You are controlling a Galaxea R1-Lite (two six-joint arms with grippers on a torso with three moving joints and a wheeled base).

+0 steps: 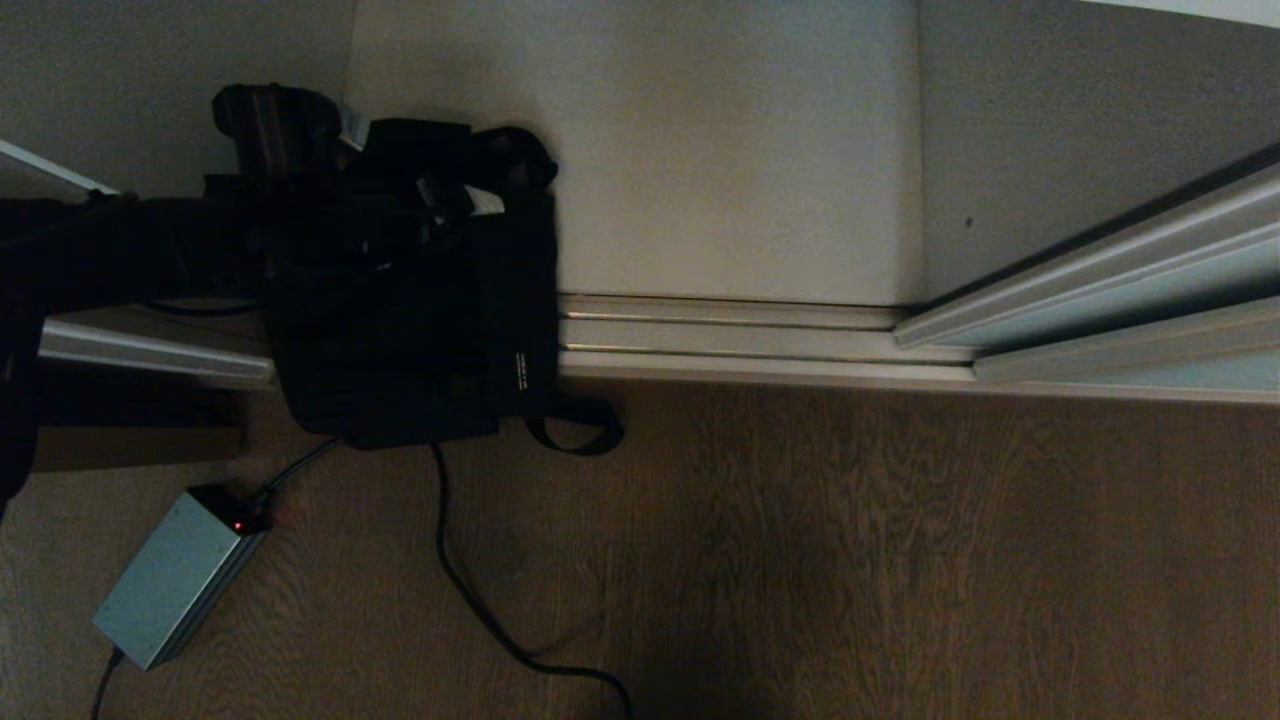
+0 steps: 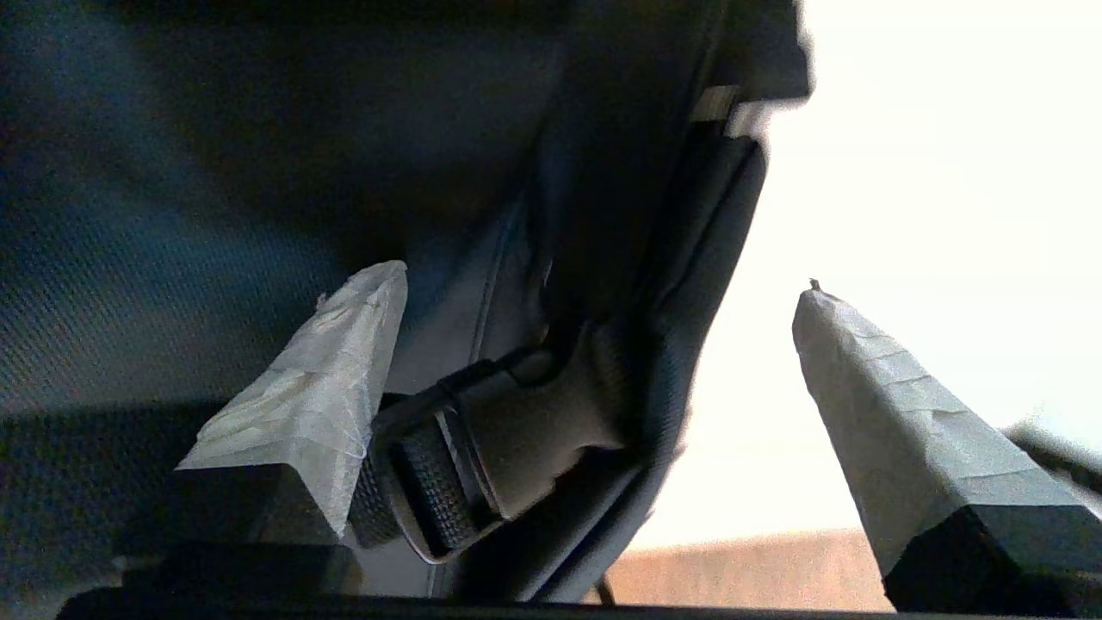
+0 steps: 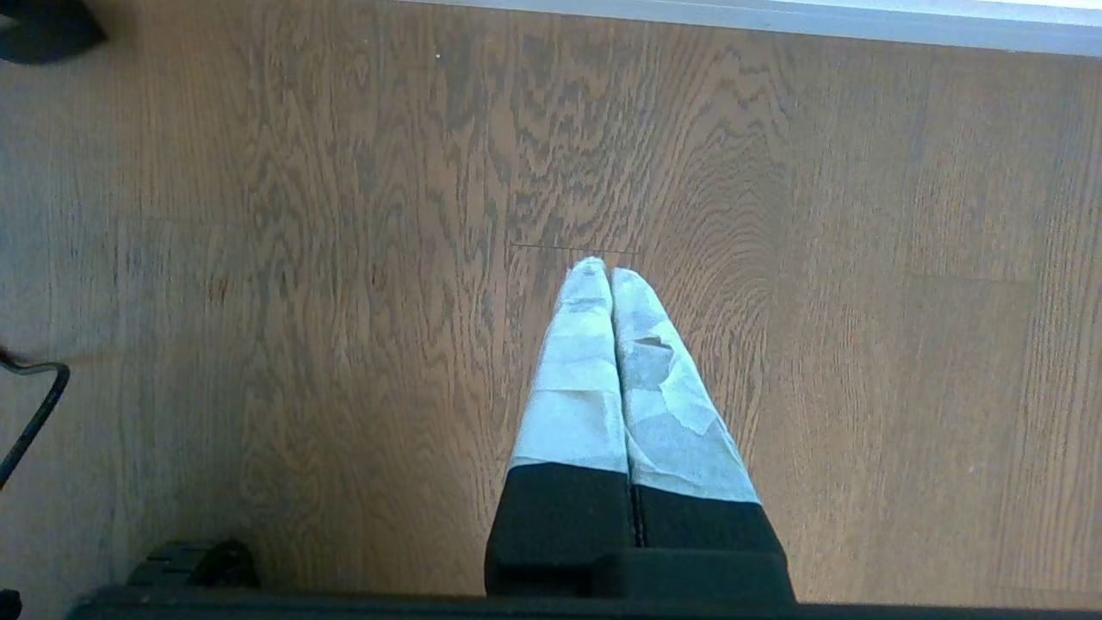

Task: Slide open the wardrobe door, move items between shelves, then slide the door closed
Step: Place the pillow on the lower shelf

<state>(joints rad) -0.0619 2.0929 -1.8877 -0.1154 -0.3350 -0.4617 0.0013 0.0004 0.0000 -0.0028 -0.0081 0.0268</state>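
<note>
A black fabric bag [image 1: 400,330] with a small white label [image 1: 521,372] lies at the left end of the white bottom shelf [image 1: 720,150]. It droops over the floor track onto the wooden floor. My left arm [image 1: 120,250] reaches in from the left onto the bag. In the left wrist view my left gripper [image 2: 600,280] is open, its taped fingers [image 2: 327,387] wide apart. The bag's strap and buckle [image 2: 508,422] lie loose between them. The sliding wardrobe door [image 1: 1130,290] stands slid to the right. My right gripper [image 3: 609,269] hangs shut over bare floor.
The grooved metal floor track [image 1: 740,340] runs along the shelf's front. A grey power brick [image 1: 170,580] with a red light lies on the floor at the left. Its black cable [image 1: 460,580] snakes toward the bag. A strap loop [image 1: 580,432] rests on the floor.
</note>
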